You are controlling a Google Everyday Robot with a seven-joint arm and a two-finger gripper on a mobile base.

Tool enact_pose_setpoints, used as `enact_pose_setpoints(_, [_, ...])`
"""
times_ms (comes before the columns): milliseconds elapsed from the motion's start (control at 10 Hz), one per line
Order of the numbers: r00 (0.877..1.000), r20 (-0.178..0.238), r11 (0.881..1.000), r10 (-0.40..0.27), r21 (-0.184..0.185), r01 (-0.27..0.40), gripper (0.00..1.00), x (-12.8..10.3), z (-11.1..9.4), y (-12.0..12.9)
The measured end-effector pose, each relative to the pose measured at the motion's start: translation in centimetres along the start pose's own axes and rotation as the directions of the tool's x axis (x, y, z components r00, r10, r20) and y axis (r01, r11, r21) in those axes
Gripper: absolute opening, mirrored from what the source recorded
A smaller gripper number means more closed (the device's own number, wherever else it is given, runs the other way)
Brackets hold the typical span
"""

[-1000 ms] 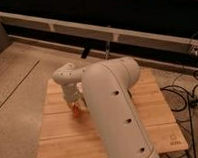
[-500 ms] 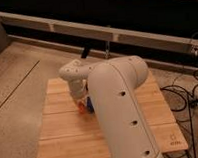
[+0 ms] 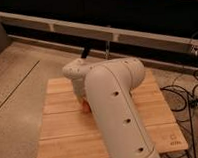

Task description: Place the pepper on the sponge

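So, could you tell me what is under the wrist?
Only an orange tip of the pepper, over the table. The arm hides the gripper there, and any sponge.

Single view only. The scene is seen from above and behind the white arm (image 3: 119,112), looking down and forward; the arm fills the near centre. The wooden tabletop (image 3: 60,133) is viewed at close range, with floor (image 3: 17,73) and a dark wall (image 3: 139,11) beyond. The end effector (image 3: 82,97) is largely hidden behind the arm, over the tabletop's middle.
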Motion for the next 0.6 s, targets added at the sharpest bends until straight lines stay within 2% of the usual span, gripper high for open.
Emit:
enact_pose_setpoints(400, [0.999, 0.032, 0.999, -0.007, 0.049, 0.006, 0.00, -0.6, -2.4, -0.5])
enact_pose_setpoints(600, [0.999, 0.032, 0.998, 0.002, 0.064, -0.004, 0.00, -0.4, -2.4, -1.0])
